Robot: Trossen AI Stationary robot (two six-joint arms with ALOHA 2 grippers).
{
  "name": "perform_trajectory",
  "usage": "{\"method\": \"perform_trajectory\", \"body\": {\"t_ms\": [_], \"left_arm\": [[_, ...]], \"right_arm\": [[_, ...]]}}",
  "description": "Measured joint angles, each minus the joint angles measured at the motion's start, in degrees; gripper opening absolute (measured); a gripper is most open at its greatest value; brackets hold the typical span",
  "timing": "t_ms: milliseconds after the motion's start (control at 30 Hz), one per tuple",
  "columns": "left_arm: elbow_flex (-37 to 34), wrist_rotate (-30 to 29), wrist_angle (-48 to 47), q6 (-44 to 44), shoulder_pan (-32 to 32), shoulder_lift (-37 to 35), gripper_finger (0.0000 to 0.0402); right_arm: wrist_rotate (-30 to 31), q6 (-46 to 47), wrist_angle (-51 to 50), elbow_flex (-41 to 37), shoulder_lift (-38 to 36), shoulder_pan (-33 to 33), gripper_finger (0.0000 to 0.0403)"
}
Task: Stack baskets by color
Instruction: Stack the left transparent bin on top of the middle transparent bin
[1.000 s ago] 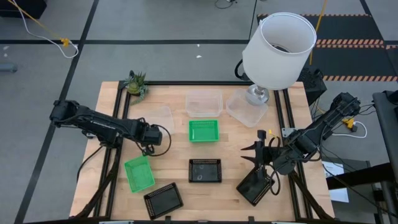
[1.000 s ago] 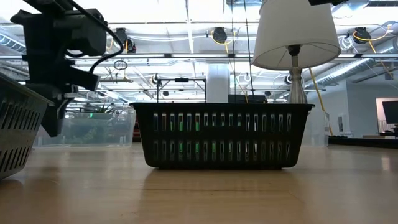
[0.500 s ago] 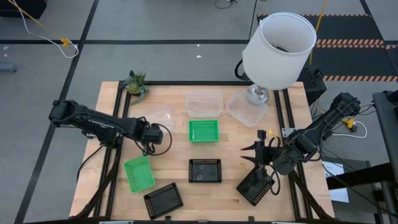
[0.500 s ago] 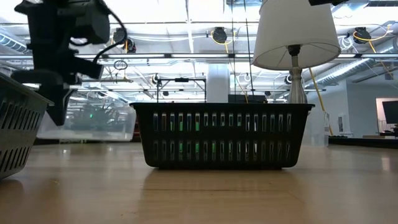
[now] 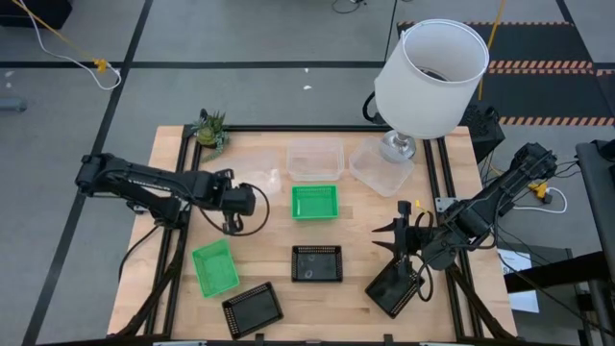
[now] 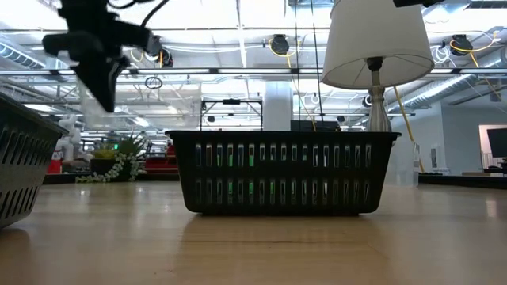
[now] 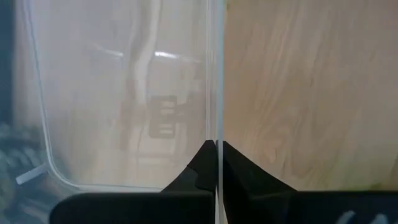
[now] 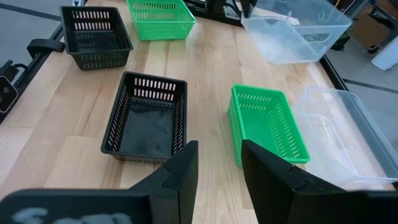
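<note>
Change: clear basket (image 7: 124, 93) raised off the table (image 5: 365, 288) since a second ago, wall pinched in the closed left gripper (image 7: 216, 149), left-rear, beside another clear basket (image 5: 314, 160) | Meaning: clear stack likely underway | Right gripper (image 8: 216, 165): parted, empty, front right | Materials: thin glossy translucent plastic, rounded corners; green basket (image 5: 314, 202) and black basket (image 5: 317, 262) perforated, rigid.

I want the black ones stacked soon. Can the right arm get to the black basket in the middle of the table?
Probably yes. The right gripper is open with nothing in it, and the black basket sits just ahead of it on bare wood. The green basket stands beside it, apart, so nothing blocks the way.
</note>
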Motion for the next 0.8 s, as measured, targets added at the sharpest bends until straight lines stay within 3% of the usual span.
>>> {"method": "perform_trajectory", "body": {"t_ms": [400, 800], "left_arm": [[11.39, -0.23, 0.12, 12.75, 3.53, 1.45, 0.0003], [22.91, -0.61, 0.5, 23.65, 8.74, 10.06, 0.0004]], "right_arm": [[0.0, 0.0, 0.01, 0.0, 0.0, 0.0, 0.0115], [-0.02, 0.17, -0.11, -0.04, 0.0, 0.02, 0.0115]]}}
